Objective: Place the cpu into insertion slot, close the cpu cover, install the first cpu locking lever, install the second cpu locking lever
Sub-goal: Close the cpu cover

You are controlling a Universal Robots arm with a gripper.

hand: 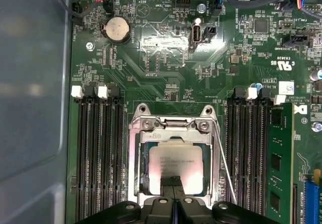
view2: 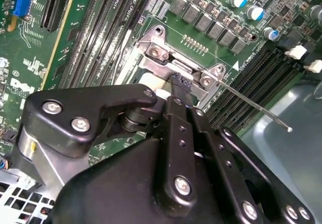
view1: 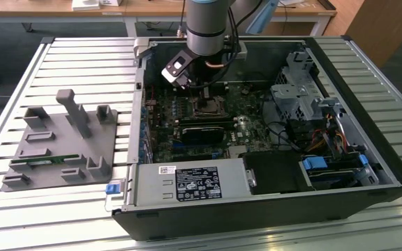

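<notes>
The robot arm's black metal gripper was found lowered into the open black computer case, directly above the insertion slot, a square socket with a silver metal rim. In the first wrist view the gripper had its two dark fingers pressed together with nothing between them. The cpu, a small flat square chip with a pale silver-grey metal top, lay seated in the insertion slot immediately under the fingertips. The fingertips overlapped the chip's nearer edge; contact could not be confirmed. The cpu cover, a thin silver metal frame plate with a cut-out middle, appeared to lie flat around the chip, its hinge on the side away from the gripper. One locking lever, a thin silver wire rod, ran just beside the socket. In the second wrist view the same lever slanted away from the gripper, apparently raised, its free end clear of the green motherboard. Long black memory slots flanked the socket on both sides of the gripper. Well apart from the gripper, outside the case toward the exterior view's left, a grey moulded fixture plate lay on the slatted metal table.
</notes>
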